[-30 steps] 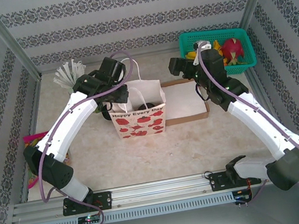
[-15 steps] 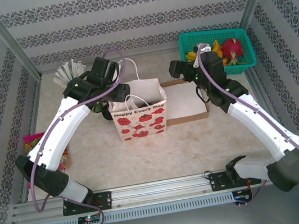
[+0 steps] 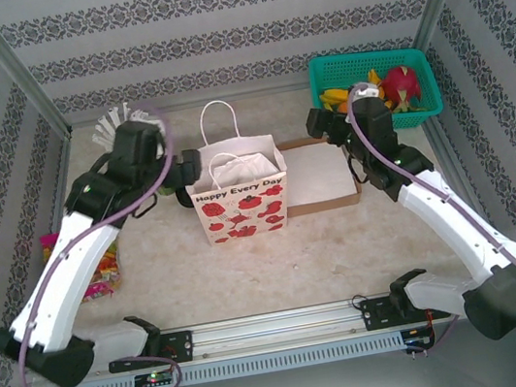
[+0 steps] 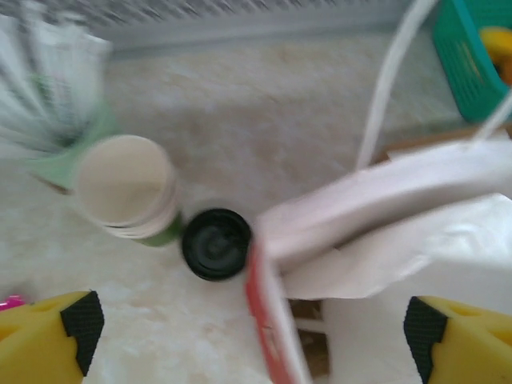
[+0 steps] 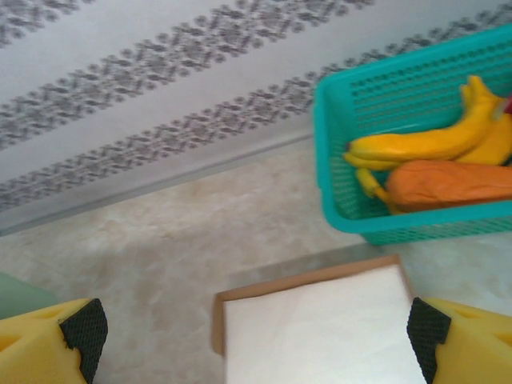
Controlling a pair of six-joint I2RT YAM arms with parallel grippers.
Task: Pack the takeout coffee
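The white paper bag [image 3: 240,206] with red strawberries stands upright mid-table, its handles raised. The takeout coffee is hidden; the bag's mouth [image 4: 384,240] shows white paper folds. A round black lid [image 4: 216,244] sits on the table just outside the bag's left wall, and I cannot tell what is under it. My left gripper [image 3: 165,174] hangs open above that lid and the bag's left edge, holding nothing [image 4: 254,316]. My right gripper [image 3: 326,124] is open and empty over the cardboard tray [image 5: 320,336].
A stack of lidless green cups [image 4: 124,184] and a pale green cup of white straws [image 4: 56,120] stand left of the lid. A teal basket [image 3: 374,87] of fruit sits at the back right. Colourful packets [image 3: 84,270] lie by the left wall.
My left gripper opened and drew back left, away from the bag. A dark round lid seen in the bag's mouth a second ago no longer shows. The right gripper shifted slightly right.
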